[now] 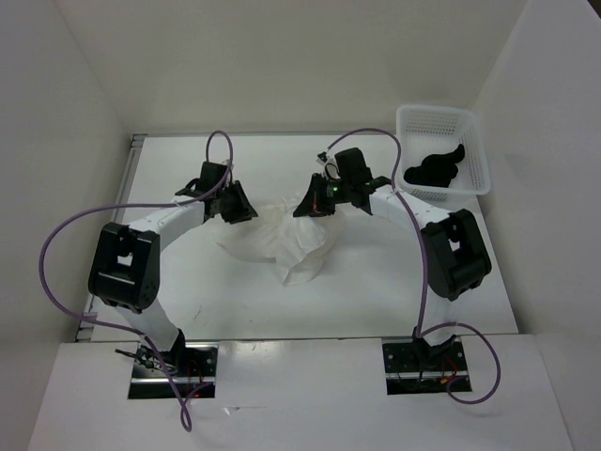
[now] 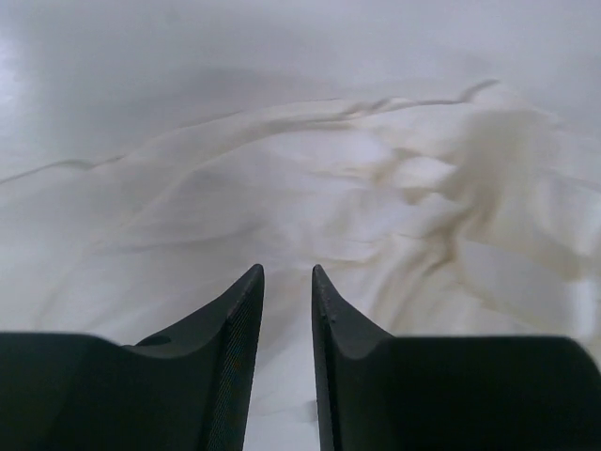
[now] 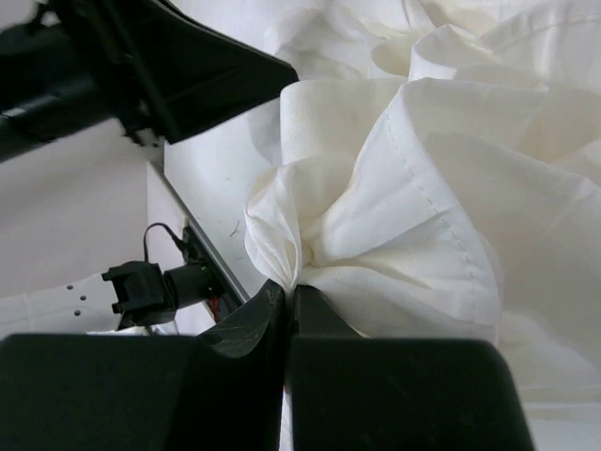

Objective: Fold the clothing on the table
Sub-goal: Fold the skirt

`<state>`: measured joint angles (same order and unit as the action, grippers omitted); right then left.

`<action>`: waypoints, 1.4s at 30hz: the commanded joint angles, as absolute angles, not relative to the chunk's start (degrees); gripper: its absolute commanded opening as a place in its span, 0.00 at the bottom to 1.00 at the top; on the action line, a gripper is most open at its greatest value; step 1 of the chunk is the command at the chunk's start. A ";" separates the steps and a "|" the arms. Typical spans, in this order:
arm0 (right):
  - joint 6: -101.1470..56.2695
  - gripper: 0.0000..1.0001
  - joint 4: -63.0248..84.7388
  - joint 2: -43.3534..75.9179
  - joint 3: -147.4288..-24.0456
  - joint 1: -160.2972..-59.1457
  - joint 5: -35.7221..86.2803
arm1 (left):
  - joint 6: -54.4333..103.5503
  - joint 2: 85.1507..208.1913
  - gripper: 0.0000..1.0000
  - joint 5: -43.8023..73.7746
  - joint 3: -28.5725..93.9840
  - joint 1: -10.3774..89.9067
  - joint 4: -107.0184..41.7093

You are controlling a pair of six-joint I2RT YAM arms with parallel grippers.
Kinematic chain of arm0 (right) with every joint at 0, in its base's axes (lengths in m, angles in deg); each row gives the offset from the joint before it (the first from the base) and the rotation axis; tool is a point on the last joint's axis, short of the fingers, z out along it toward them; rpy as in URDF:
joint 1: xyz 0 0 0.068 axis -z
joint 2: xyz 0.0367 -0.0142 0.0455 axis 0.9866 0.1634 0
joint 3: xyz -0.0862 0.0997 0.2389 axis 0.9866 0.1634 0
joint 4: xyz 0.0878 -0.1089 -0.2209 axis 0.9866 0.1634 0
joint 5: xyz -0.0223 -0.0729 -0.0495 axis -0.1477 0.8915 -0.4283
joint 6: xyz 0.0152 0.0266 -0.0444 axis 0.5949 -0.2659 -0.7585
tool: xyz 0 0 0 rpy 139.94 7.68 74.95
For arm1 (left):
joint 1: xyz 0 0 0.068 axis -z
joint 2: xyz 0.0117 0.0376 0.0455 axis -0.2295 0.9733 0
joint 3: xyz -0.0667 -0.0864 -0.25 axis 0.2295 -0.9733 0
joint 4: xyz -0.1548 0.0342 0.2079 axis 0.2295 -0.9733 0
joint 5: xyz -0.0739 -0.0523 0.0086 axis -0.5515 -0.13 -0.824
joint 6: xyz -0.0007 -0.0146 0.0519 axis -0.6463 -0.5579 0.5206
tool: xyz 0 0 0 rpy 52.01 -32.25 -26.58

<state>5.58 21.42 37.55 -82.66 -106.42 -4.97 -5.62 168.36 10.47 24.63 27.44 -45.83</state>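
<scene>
The clothing [image 1: 282, 246] is lying in a crumpled heap near the middle of the table [image 1: 376, 291], between the two arms. In the top view its outline is hard to follow, because white fabric is resting on a white surface, and both grippers are covering its far part.

The right gripper [image 3: 289, 293] is pinching a bunch of the fabric. Its two fingers are pressed together, and the folds are gathering right at the tips. In the right wrist view the cloth is fanning out from this point and is running out of the picture at the right and at the top. I cannot tell which part of the garment this is.

The left gripper [image 2: 287, 274] is hanging over the left side of the clothing, with its jaws a little apart and nothing between them. Whether the tips are touching the fabric I cannot tell, because the left wrist view is blurry there.

At the far right corner of the table a white mesh basket [image 1: 477, 155] is holding a black cloth [image 1: 434, 171], whose shape is not clear.
</scene>
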 commanded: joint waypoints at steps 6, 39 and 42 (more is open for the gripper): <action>4.50 0.00 20.28 34.52 -82.88 -105.91 -5.40 | -7.19 168.73 0.35 20.09 17.40 27.24 -46.27; 4.76 0.76 17.04 50.53 -105.39 -111.53 -4.62 | -7.63 170.59 0.26 8.82 15.56 30.15 -40.90; 4.76 0.76 12.73 43.32 -101.34 -111.53 -3.38 | -8.94 163.75 0.35 14.26 15.56 27.25 -43.20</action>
<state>5.58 19.93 53.55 -102.61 -111.16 -4.16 -9.47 171.27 7.96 15.43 29.82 -39.86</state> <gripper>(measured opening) 0.759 0.331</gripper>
